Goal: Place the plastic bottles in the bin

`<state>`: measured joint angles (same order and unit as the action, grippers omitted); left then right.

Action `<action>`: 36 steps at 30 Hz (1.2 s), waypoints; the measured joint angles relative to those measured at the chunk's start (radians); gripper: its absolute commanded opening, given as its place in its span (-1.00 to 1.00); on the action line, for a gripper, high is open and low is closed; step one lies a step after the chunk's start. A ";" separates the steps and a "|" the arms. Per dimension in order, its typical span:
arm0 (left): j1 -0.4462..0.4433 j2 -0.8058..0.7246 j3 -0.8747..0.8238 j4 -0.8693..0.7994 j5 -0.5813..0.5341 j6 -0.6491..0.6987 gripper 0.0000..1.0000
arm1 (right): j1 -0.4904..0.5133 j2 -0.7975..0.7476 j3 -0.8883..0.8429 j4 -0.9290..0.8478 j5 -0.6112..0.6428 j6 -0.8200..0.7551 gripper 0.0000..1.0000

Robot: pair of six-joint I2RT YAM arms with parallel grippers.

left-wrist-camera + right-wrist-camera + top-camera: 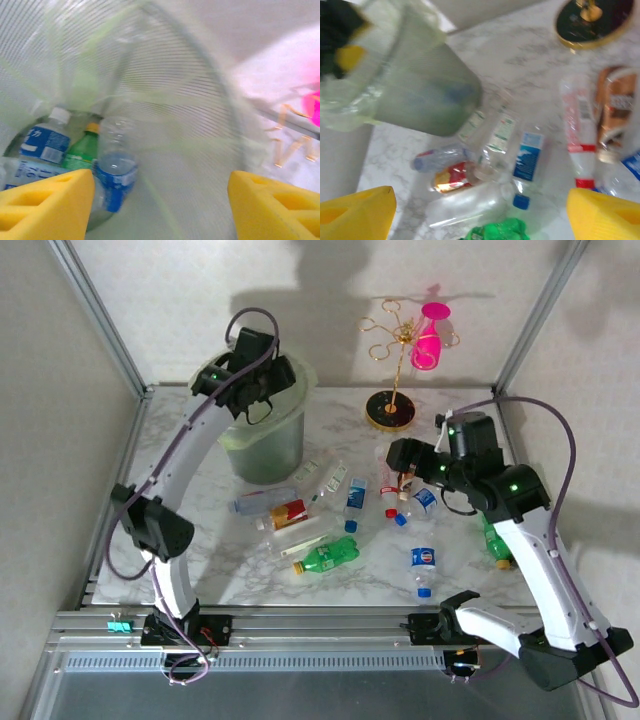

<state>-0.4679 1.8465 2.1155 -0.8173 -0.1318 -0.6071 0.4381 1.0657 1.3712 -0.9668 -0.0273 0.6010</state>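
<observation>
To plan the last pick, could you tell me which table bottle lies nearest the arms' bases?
The blue-labelled, blue-capped bottle lying alone, right of the crumpled green bottle.

My left arm (190, 440) arches high and forward, wrist bent downward, and my left gripper (252, 380) hangs with its yellow fingers (45, 200) spread wide. My right gripper (400, 455) reaches inward to my left, tilted down, jaws wide apart too.

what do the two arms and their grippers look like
The left arm and right arm have white curved links between black joint housings, some with a small green light. A purple cable loops along each. The left gripper and right gripper have black bodies, and their fingers are yellow wedges.
</observation>
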 measured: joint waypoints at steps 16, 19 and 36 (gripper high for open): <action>-0.148 -0.580 -0.700 0.381 0.238 0.109 0.27 | -0.002 0.057 -0.451 -0.068 0.089 0.190 0.89; -0.148 -0.593 -0.768 0.396 0.265 0.103 0.26 | -0.002 0.091 -0.495 -0.054 0.099 0.189 0.89; -0.148 -0.634 -0.807 0.457 0.335 0.059 0.26 | -0.002 0.233 -0.626 0.101 0.166 0.166 0.76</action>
<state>-0.6155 1.2121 1.3083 -0.3607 0.2031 -0.5480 0.4362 1.2987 0.7448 -0.8658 0.1387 0.7670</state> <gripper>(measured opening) 0.629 0.893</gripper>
